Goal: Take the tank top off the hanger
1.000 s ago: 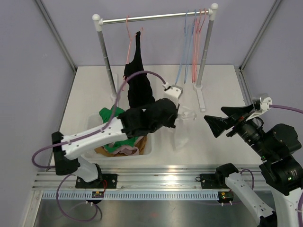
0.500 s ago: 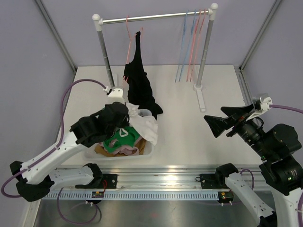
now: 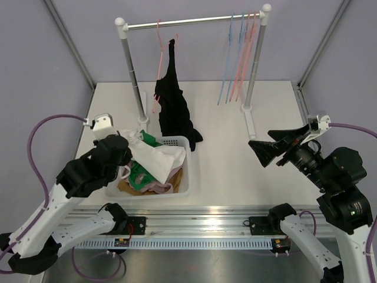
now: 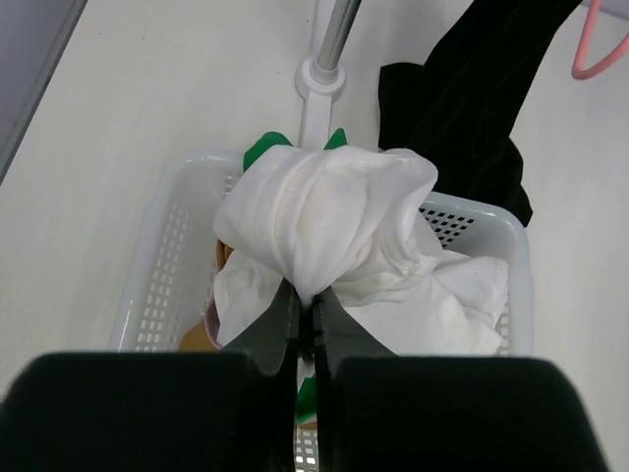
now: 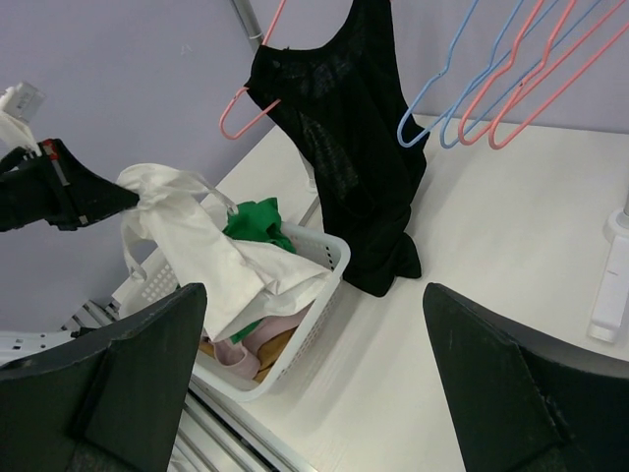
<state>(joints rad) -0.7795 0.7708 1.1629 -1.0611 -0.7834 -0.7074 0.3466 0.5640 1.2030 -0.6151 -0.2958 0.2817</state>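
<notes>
A black tank top point(image 3: 172, 100) hangs from a pink hanger point(image 3: 159, 35) on the rail, its hem pooled on the table; it also shows in the right wrist view point(image 5: 344, 128) and the left wrist view point(image 4: 472, 98). My left gripper point(image 3: 132, 138) is shut on a white garment point(image 3: 156, 156) and holds it bunched above the left side of the white basket point(image 3: 184, 187). The closed jaws pinch the white cloth point(image 4: 334, 211) in the left wrist view point(image 4: 305, 300). My right gripper point(image 3: 265, 152) is open and empty, hovering right of the basket, well apart from the black top.
The basket point(image 5: 329, 265) holds green, pink and tan clothes. The rack's rail point(image 3: 188, 22) stands on two posts at the back; several empty blue and pink hangers point(image 3: 241, 53) hang at its right end. A post base point(image 4: 319, 74) stands just behind the basket.
My left arm swung from the table's middle leftward to the basket's left side, carrying the white garment, which now drapes into the basket. My right gripper shifted slightly left.
</notes>
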